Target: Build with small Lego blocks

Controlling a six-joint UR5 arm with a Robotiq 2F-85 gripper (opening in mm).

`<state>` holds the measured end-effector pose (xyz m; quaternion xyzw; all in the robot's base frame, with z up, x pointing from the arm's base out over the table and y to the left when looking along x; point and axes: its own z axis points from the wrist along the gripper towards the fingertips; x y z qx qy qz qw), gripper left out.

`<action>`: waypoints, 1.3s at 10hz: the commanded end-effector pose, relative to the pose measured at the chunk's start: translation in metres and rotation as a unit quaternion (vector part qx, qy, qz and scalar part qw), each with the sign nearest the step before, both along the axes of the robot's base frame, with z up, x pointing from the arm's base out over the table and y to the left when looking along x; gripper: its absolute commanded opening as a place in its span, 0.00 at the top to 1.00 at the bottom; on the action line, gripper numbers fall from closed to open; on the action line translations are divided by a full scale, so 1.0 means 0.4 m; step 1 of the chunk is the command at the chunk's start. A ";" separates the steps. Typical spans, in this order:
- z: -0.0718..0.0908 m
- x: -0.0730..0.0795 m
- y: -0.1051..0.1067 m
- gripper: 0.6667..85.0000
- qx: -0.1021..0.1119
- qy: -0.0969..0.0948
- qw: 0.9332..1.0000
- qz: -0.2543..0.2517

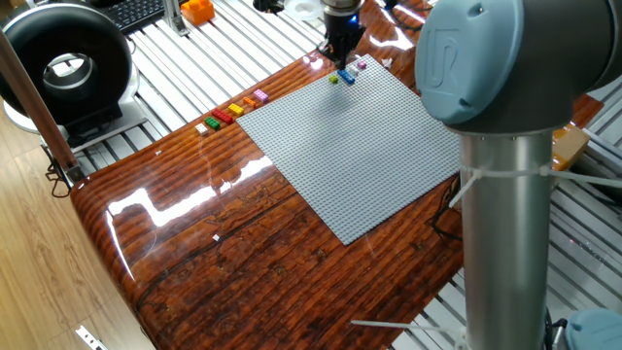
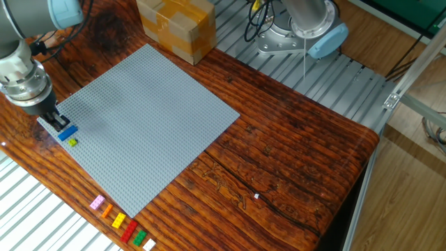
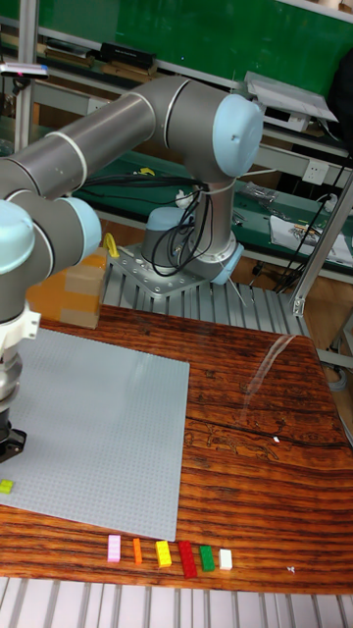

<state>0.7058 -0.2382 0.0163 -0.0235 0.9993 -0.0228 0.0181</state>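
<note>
Your black two-finger claw (image 2: 56, 124) sits over the small blue plastic Lego brick (image 2: 67, 133) at the corner of the grey studded baseplate (image 2: 150, 118); it is closed and grips nothing. Move carelessly and the brick may pop off its studs or knock the tiny yellow-green brick (image 2: 72, 142) beside it.

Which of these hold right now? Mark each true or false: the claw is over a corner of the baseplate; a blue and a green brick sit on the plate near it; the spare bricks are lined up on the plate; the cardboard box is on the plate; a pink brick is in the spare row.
1. The claw is over a corner area of the grey baseplate. True.
2. A blue brick and a green brick sit on the plate near it. True.
3. The row of spare bricks lies on the plate. False: it lies on the wooden table, off the plate's edge.
4. The cardboard box is on the plate. False: it stands on the table beyond the plate's far corner.
5. A pink brick is at one end of the row. True.
</note>
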 end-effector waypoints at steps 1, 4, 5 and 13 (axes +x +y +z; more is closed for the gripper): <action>-0.010 0.009 0.000 1.00 0.013 -0.011 1.000 0.002; -0.017 0.018 0.008 1.00 0.016 -0.017 1.000 0.000; -0.019 0.020 0.012 1.00 0.016 -0.019 1.000 -0.002; -0.002 0.010 0.030 1.00 0.003 -0.008 1.000 -0.028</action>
